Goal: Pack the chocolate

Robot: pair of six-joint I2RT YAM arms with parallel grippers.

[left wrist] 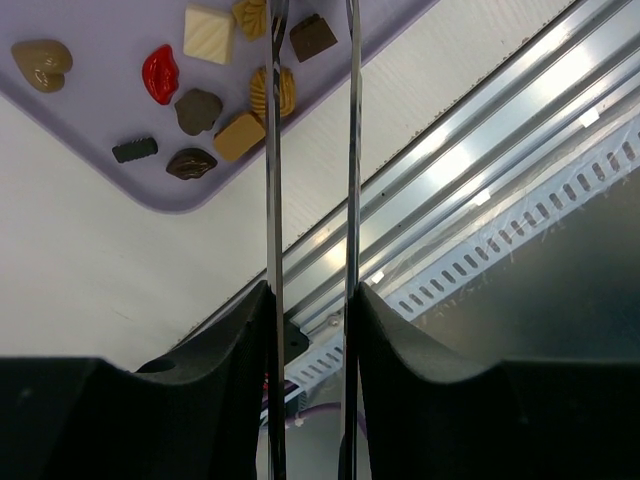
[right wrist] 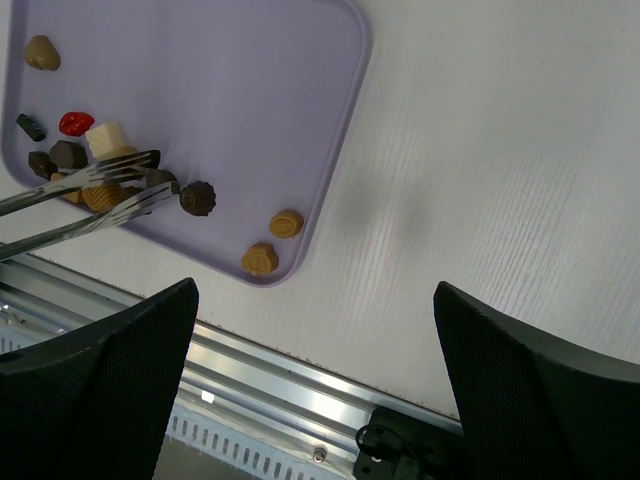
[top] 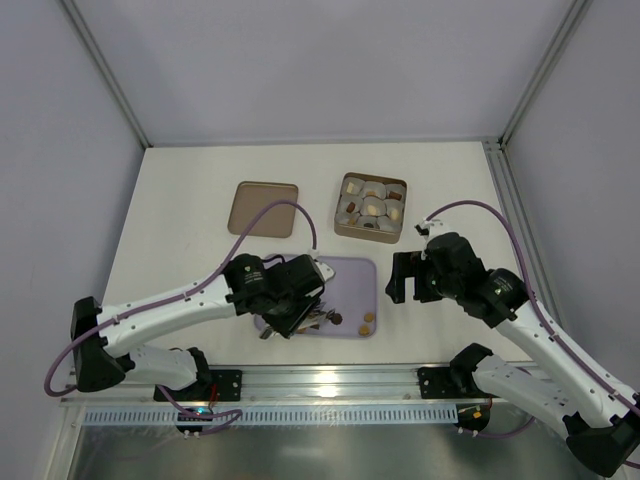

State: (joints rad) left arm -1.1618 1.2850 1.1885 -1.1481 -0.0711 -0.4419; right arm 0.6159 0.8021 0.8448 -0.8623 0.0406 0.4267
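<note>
Here, left hand point(left wrist: 312, 300) pinching metal tongs point(right wrist: 120, 165) over chocolate point(right wrist: 198, 198) on lavender tray point(right wrist: 250, 100), right hand point(right wrist: 312, 290) spread wide.

The white bench point(top: 190, 180) has three things on it. A purple tray point(top: 350, 272) lies near the front edge. Behind it, a flat brown lid point(top: 264, 208) lies on the left and a brown box point(top: 375, 177) on the right, apart.

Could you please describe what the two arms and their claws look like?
The left arm and right arm are white links with black joints and bases. A purple cable runs along each. The left claw and right claw are black; the right one's broad fingers show a fine mesh texture.
</note>
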